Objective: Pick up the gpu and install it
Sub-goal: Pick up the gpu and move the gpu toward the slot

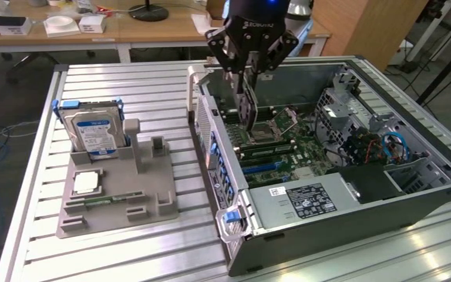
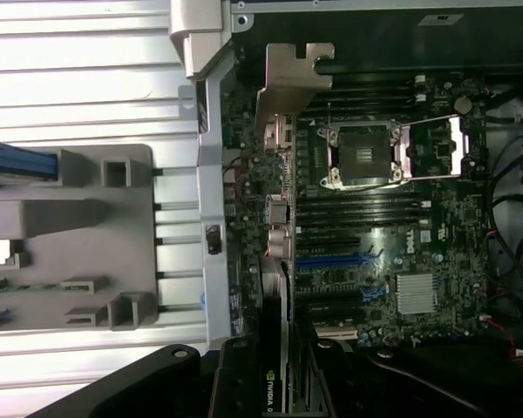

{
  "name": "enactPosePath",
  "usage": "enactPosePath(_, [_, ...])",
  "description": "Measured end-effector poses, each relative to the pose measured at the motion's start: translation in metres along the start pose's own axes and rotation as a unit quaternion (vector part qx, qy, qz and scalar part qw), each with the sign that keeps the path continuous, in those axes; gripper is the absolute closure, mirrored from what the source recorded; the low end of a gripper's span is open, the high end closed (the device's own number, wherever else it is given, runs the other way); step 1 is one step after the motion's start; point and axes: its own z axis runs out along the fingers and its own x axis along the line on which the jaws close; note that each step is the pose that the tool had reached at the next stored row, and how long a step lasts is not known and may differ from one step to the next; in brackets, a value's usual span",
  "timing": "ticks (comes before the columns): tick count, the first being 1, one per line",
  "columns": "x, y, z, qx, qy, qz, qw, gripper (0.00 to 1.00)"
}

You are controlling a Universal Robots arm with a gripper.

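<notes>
- Clenching the tool [image 1: 249, 71] on one end of the gpu [image 1: 248, 103], letting the thin card hang down edge-on, with the silver bracket [image 2: 292, 83] at the end away from the grip.
- Holding it that way, probably, so that the slim profile passes between the parts inside the open computer case [image 1: 413, 202].
- Hovering over the motherboard [image 1: 288, 147], just beside the case wall [image 1: 209, 141] carrying blue latches; sitting in no slot, as far as can be judged.
- Leaving the blue slots [image 2: 331, 259] and the CPU socket [image 2: 366, 155] uncovered to one side of the card.
- Working with little room toward that wall, more toward the drive cage [image 1: 343, 111], and free space overhead.
- Standing well apart on the table [image 1: 131, 88]: the gray holder [image 1: 120, 205] with the hard drive [image 1: 92, 132].
</notes>
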Motion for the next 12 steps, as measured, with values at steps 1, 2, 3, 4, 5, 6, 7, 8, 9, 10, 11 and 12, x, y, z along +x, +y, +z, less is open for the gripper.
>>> enactPosePath(1, [-0.003, 0.0003, 0.0001, 0.0000, 0.0000, 0.000, 1.0000, 0.74])
enactPosePath(2, [-0.006, 0.0005, 0.0002, 0.0000, 0.0000, 0.000, 1.0000, 0.74])
enactPosePath(3, [-0.010, 0.0007, 0.0003, 0.0000, 0.0000, 0.000, 1.0000, 0.74])
enactPosePath(4, [-0.013, 0.0010, 0.0004, 0.0000, 0.0000, 0.000, 1.0000, 0.74])
enactPosePath(5, [-0.017, 0.0014, 0.0005, 0.0000, 0.0000, 0.000, 1.0000, 0.74])
enactPosePath(6, [-0.020, 0.0016, 0.0006, 0.0000, 0.0000, 0.000, 1.0000, 0.74])
enactPosePath(7, [-0.024, 0.0018, 0.0007, -0.0001, 0.0000, 0.000, 1.0000, 0.74])
enactPosePath(8, [-0.026, 0.0021, 0.0008, 0.0000, 0.0000, 0.000, 1.0000, 0.74])
enactPosePath(9, [-0.029, 0.0023, 0.0009, -0.0001, 0.0000, 0.000, 1.0000, 0.74])
enactPosePath(10, [-0.033, 0.0026, 0.0010, -0.0001, 0.0000, 0.000, 1.0000, 0.74])
enactPosePath(11, [-0.036, 0.0028, 0.0011, 0.0000, 0.0000, 0.000, 1.0000, 0.74])
enactPosePath(12, [-0.039, 0.0031, 0.0012, 0.0000, 0.0000, 0.000, 1.0000, 0.74])
